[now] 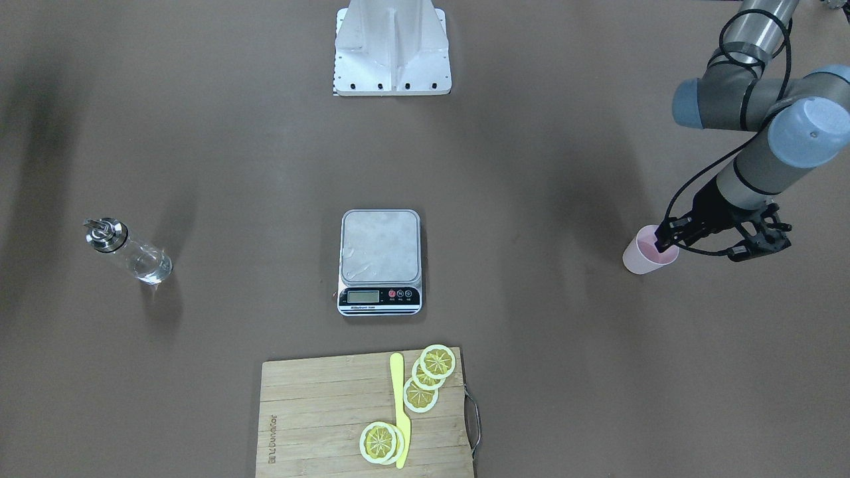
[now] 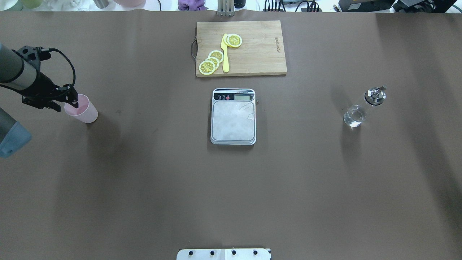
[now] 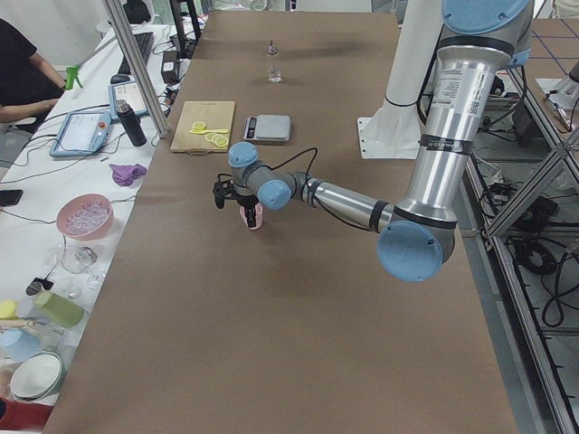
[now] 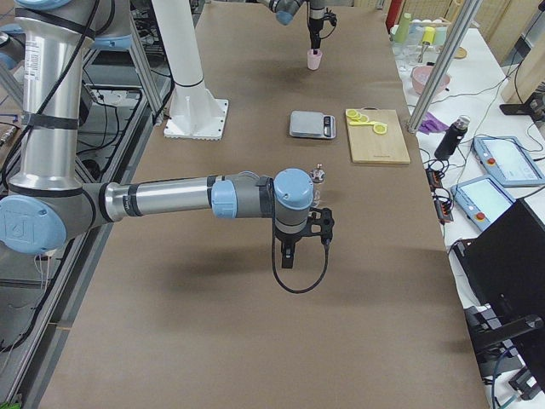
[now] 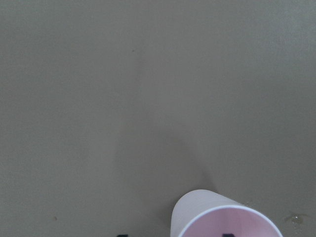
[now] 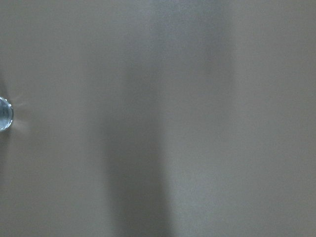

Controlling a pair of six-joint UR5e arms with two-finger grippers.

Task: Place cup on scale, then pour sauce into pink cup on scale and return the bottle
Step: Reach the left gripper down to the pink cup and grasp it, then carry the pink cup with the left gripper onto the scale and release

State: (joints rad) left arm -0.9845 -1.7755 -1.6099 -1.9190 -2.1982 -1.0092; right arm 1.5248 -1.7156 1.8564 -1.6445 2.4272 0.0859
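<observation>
I see the cup (image 1: 647, 255), pale pink and tapered, standing upright with its mouth up on the table far out on the robot's left, well apart from the scale (image 1: 380, 259). The scale lies flat mid-table. Its steel platform is faintly smeared, and its black display strip is on the side away from the robot. I can't read the display. The bottle (image 1: 129, 252) stands upright far out on the right, metal pourer cap on. The sauce (image 1: 151, 267) inside is clear, but I can't judge its level.
</observation>
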